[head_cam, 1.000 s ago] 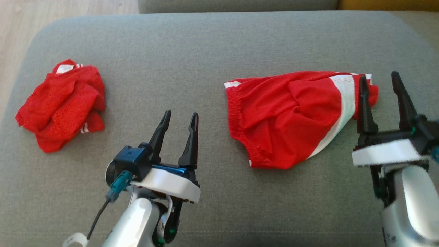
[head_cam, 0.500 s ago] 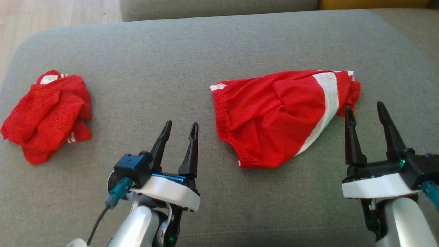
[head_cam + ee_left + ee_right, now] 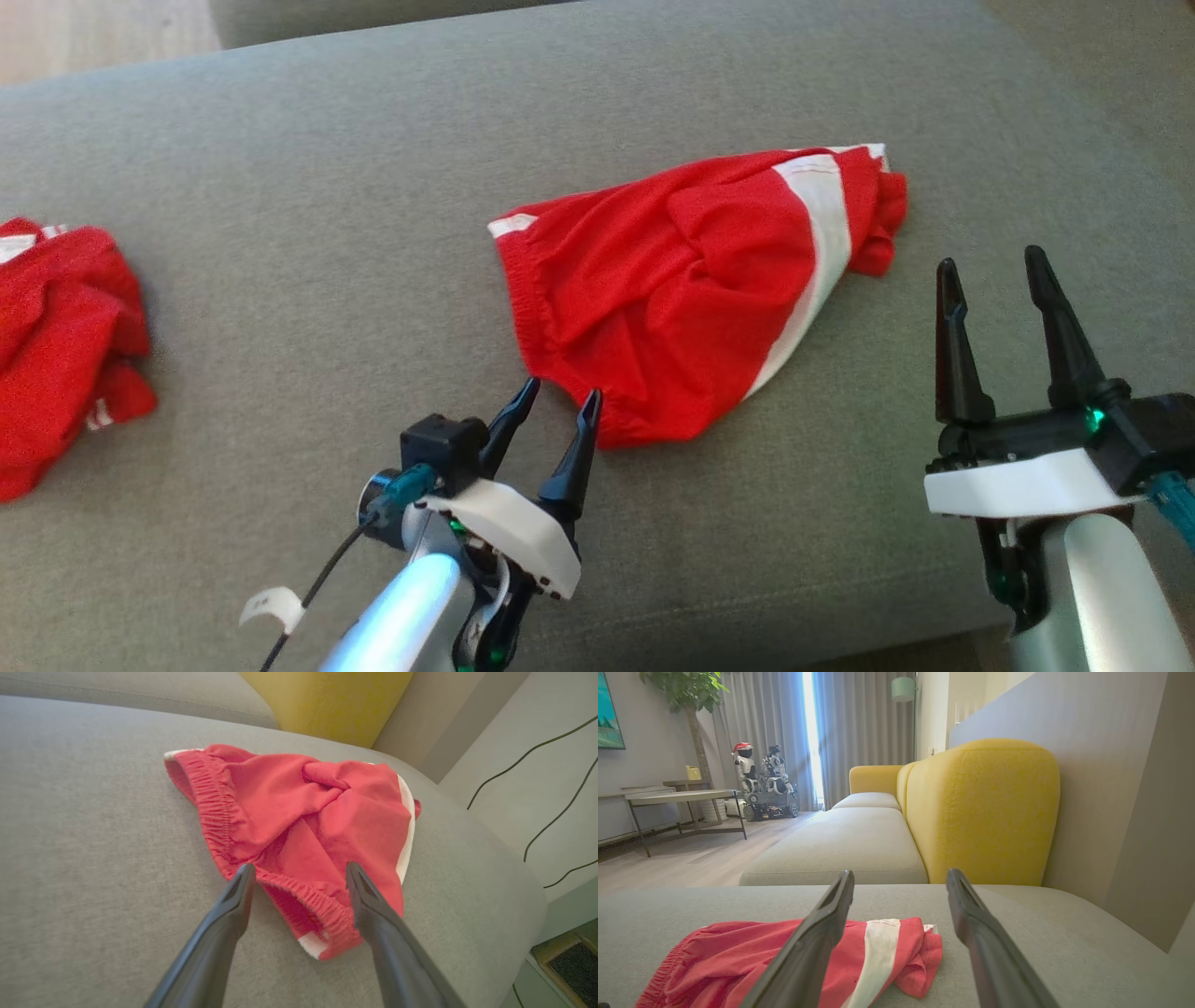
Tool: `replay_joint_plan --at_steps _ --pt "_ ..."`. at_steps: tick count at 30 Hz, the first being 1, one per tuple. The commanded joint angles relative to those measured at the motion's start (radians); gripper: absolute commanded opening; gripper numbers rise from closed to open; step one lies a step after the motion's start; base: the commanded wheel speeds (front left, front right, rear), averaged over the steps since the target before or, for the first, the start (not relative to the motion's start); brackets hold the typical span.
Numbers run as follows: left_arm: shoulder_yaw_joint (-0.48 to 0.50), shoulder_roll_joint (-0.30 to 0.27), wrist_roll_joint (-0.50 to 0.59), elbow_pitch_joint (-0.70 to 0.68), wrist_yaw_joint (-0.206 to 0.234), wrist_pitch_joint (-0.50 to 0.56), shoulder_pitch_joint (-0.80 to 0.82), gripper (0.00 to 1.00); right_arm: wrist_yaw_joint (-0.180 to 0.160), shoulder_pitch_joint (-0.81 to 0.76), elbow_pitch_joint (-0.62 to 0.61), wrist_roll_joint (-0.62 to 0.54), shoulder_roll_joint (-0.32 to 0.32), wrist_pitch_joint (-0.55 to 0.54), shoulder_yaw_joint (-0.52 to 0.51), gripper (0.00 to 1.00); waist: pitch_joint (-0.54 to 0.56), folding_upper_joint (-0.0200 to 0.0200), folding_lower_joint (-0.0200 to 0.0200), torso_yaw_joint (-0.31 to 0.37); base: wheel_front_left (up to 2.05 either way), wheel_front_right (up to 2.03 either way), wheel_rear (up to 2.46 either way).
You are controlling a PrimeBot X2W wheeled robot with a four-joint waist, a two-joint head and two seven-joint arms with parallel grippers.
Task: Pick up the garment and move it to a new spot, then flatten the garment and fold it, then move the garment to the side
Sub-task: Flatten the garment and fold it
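second red garment point(image 3: 56, 345): cut by head view's left edge
garment point(image 3: 672, 289): near hem corner behind left gripper point(image 3: 562, 390) fingertip; contact can't tell
garment, right wrist view: partly behind right gripper point(image 3: 900, 873) finger, cropped at bottom
wheeled machine point(image 3: 761, 784): too small to identify
wall picture point(image 3: 608, 711): cropped left

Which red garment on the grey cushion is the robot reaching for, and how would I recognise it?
Look at the wide grey sofa cushion. Right of its middle, just beyond the open left gripper, lie the red shorts. Unlike the crumpled red garment at the far left, they are spread out and bear a broad white stripe.
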State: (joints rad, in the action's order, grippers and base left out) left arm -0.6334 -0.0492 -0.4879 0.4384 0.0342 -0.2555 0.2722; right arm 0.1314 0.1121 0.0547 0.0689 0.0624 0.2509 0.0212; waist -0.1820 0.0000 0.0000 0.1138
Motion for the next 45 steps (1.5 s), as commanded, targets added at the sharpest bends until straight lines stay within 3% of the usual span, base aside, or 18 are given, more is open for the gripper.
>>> replay_joint_plan --at_steps 1,16,17,18,22,28,35,40,45 --pt "0.016 -0.001 -0.024 -0.007 -0.001 -0.006 0.037 1.00 -0.001 0.032 -0.029 -0.003 -0.005 0.011 0.020 1.00 -0.009 0.0000 0.0000 0.020 0.00 0.00 0.00" --pt "-0.082 -0.001 -0.107 0.099 -0.012 -0.006 0.095 1.00 -0.001 0.043 -0.027 -0.008 -0.010 0.011 0.031 1.00 -0.030 0.0000 0.0000 0.044 0.00 0.00 0.00" --pt "-0.079 -0.001 -0.128 0.093 -0.020 -0.006 0.099 0.20 -0.001 0.043 -0.027 -0.008 -0.010 0.011 0.033 1.00 -0.031 0.0000 0.0000 0.045 0.00 0.00 0.00" --pt "-0.073 -0.001 -0.144 0.086 -0.026 -0.006 0.104 0.00 -0.001 0.043 -0.026 -0.009 -0.010 0.011 0.034 1.00 -0.033 0.0000 0.0000 0.046 0.00 0.00 0.00" --pt "-0.035 -0.001 -0.094 0.049 -0.029 -0.006 0.135 0.00 -0.001 0.045 -0.023 -0.012 -0.011 0.011 0.036 1.00 -0.036 0.0000 0.0000 0.048 0.00 0.00 0.00" --pt "0.131 -0.001 0.039 -0.097 -0.010 -0.006 0.128 0.00 -0.001 0.042 -0.021 -0.016 -0.011 0.011 0.031 1.00 -0.025 0.0000 0.0000 0.032 0.00 0.00 0.00" --pt "0.277 -0.020 0.140 -0.196 -0.034 -0.006 0.080 0.00 -0.001 0.050 -0.025 -0.014 -0.012 0.011 0.031 1.00 -0.026 0.0000 0.0000 0.014 0.00 0.00 0.00" --pt "0.292 -0.035 0.188 -0.199 -0.067 -0.006 0.074 0.00 -0.001 0.056 -0.026 -0.009 -0.012 0.011 0.040 1.00 -0.048 0.0000 0.0000 0.013 0.00 0.00 0.00" --pt "0.270 -0.046 0.223 -0.102 -0.077 -0.002 0.133 0.00 -0.001 0.079 -0.028 -0.002 -0.012 0.011 0.057 1.00 -0.082 0.0000 0.0000 0.035 0.00 0.00 0.00"
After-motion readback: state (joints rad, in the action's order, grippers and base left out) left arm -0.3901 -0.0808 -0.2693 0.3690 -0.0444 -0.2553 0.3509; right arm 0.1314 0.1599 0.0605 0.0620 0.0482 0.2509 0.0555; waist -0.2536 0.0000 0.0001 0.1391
